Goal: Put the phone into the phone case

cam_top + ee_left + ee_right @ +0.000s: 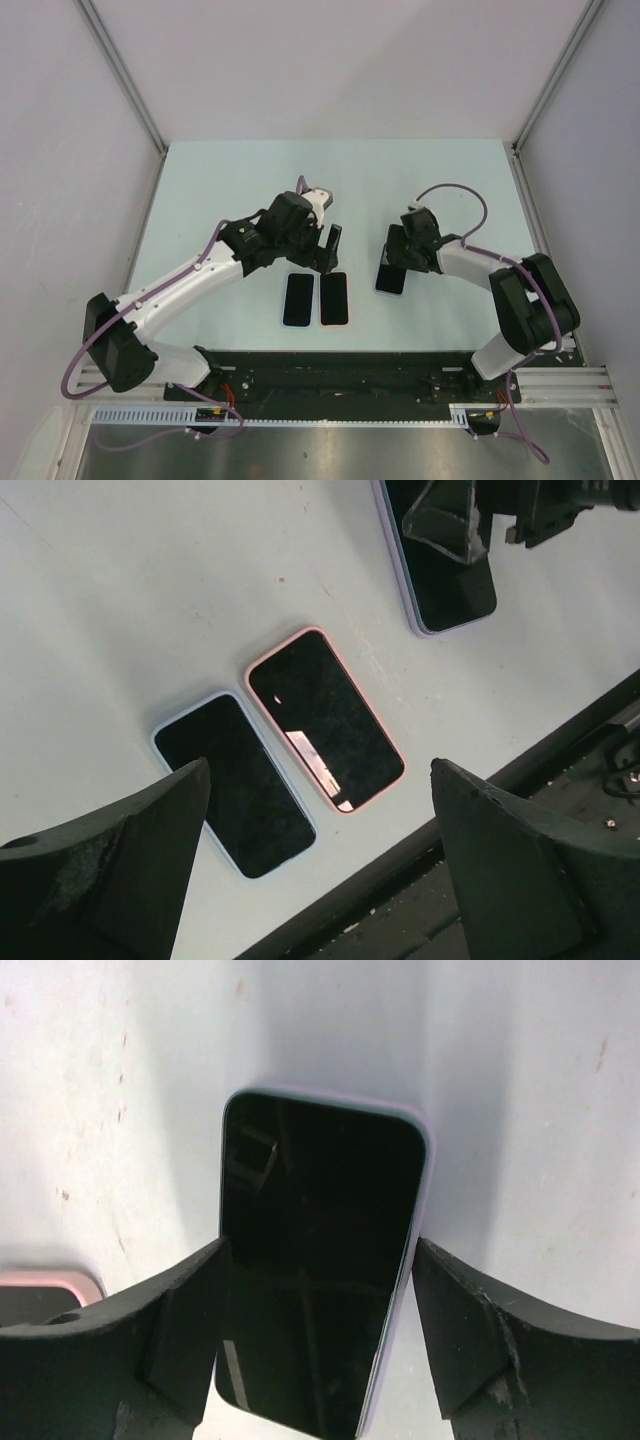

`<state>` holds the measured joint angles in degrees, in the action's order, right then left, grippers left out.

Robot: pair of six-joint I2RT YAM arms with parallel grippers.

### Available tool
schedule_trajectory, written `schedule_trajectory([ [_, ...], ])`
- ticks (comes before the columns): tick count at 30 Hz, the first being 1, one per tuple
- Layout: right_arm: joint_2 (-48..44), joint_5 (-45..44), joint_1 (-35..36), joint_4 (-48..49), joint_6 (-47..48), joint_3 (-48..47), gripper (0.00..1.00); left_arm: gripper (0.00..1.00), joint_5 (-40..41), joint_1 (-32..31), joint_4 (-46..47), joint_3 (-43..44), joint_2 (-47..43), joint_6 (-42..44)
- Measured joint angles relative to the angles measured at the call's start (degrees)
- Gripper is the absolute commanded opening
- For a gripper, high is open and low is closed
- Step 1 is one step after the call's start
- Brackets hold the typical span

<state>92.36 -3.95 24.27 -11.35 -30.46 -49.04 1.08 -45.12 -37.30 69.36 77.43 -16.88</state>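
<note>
Three dark-screened phones lie face up near the table's front edge. One has a light blue case (297,298), one a pink case (334,298), one a lilac case (391,279). My left gripper (327,249) is open and empty, hovering just behind the pink one. In the left wrist view (320,770) the blue phone (235,785) and pink phone (325,720) lie between its fingers, below them. My right gripper (393,257) is open and straddles the lilac phone (320,1260), its fingers (190,1310) close along the phone's long sides.
A black base rail (330,365) runs along the table's near edge, just in front of the phones, and also shows in the left wrist view (560,760). White walls enclose the pale table (250,180) on three sides.
</note>
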Motion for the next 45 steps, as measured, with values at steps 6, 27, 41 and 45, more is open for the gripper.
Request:
schedule_trajectory([
  [6, -7.45, 4.26, 3.54, 2.93, 0.52, 8.5, 0.7, 0.94, -3.13, 1.09, 1.05, -2.27, -1.14, -4.74],
  [27, -25.46, 11.34, -3.26, -3.19, -2.8, 14.08, 0.78, 0.32, -11.87, 1.33, 9.33, 9.79, 21.31, -9.6],
  [41, -24.41, 20.76, -11.39, 2.43, -6.62, 18.01, 0.77, 0.29, -16.63, 1.33, 15.67, 12.09, 39.19, -9.81],
  [45, -24.26, 22.05, -11.54, 4.66, -7.52, 19.56, 0.77, 0.24, -18.25, 1.33, 16.7, 13.46, 41.29, -9.81],
])
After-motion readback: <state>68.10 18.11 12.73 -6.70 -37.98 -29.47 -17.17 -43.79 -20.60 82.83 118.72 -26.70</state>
